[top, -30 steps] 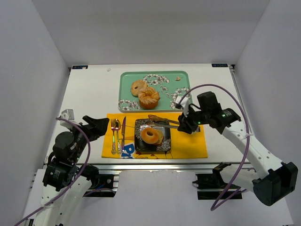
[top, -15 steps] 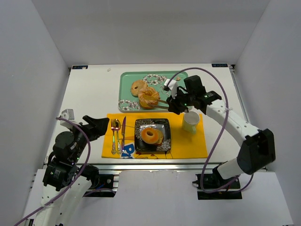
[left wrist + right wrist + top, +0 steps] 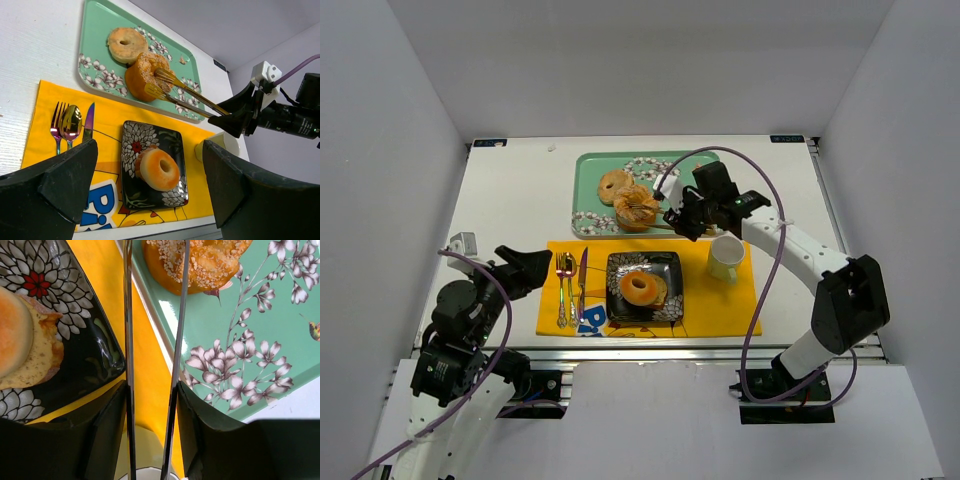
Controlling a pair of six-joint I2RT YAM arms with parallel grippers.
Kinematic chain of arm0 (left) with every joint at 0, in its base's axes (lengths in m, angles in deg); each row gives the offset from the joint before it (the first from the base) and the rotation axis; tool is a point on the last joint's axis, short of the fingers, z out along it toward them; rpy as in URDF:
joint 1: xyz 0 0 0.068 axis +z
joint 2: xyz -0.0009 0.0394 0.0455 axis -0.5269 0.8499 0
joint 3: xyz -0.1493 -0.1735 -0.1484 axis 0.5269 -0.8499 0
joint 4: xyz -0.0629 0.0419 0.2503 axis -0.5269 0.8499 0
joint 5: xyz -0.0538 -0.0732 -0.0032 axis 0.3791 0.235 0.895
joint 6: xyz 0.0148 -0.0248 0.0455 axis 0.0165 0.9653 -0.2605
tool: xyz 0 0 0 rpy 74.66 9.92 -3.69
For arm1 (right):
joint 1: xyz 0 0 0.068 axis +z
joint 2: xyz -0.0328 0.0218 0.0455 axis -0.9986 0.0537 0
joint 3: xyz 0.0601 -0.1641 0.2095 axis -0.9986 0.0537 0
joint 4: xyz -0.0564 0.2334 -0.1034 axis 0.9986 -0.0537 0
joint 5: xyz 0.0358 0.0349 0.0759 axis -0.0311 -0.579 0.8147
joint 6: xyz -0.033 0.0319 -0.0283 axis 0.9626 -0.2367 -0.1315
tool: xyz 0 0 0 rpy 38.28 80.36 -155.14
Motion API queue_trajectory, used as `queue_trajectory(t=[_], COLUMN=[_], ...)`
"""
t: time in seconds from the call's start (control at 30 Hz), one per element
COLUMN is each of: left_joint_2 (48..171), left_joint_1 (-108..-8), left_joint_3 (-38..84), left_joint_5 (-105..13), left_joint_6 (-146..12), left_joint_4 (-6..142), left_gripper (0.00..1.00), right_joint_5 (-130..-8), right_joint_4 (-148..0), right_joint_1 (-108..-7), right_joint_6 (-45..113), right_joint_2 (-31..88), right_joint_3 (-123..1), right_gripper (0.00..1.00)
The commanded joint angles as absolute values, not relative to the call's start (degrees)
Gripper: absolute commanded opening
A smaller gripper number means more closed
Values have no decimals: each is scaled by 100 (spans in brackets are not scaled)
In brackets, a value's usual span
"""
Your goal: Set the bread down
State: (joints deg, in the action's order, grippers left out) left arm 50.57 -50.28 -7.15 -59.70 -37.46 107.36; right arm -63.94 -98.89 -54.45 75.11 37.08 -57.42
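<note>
At the right gripper [image 3: 152, 440]: fingers partly closed on a pair of slim gold metal tongs [image 3: 129, 365]. Tong tips reaching the near side of the round seeded brown bread [image 3: 636, 207], lying on the mint-green floral tray [image 3: 590, 170].

Risk of slip: with too light or off-centre a squeeze, likely to roll or drop the bread short of the black flowered square plate [image 3: 668, 265], already bearing one ring-shaped bun [image 3: 642, 289].

Right arm stretched forward and left, wrist above the tray's near-right edge, forearm running back past the pale cup [image 3: 725, 257].

Left gripper [image 3: 532, 266]: parked near-left, jaws wide, holding nothing.
</note>
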Motion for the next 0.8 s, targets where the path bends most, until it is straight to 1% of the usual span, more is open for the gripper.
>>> queue_trajectory(t=[0.0,0.1,0.2,0.23,0.33,0.43,0.53,0.77], left_joint_2=[5126,5126,5117,5091,5065,5038,5064,5144], left_joint_1=[-5008,-5008,-5008,-5008,-5008,-5008,-5008,-5008], left_joint_3=[-769,-795,-787,-795,-821,-813,-787,-716], left_joint_5=[-5998,-5989,-6007,-6007,-6024,-6024,-6024,-6015], left_joint_6=[-3791,-3782,-3782,-3774,-3765,-3747,-3765,-3791], left_joint_4=[10572,10520,10537,10555,10572,10590,10590,10581], left_gripper=[94,94,94,94,94,94,94,94], right_joint_5=[-6722,-6933,-7091,-7109,-7101,-7066,-6960,-6749], right_joint_4=[-9686,-9677,-9703,-9703,-9651,-9589,-9554,-9650], right_joint_1=[-5291,-5221,-5203,-5203,-5203,-5221,-5282,-5467], right_joint_6=[7747,7791,7800,7818,7800,7652,7493,7124], right_joint_2=[3783,3897,3950,3950,3854,3652,3379,2729], right_joint_3=[-5934,-6031,-6110,-6110,-6075,-6040,-6093,-6233], right_gripper=[48,45,35,28,15,6,2,0])
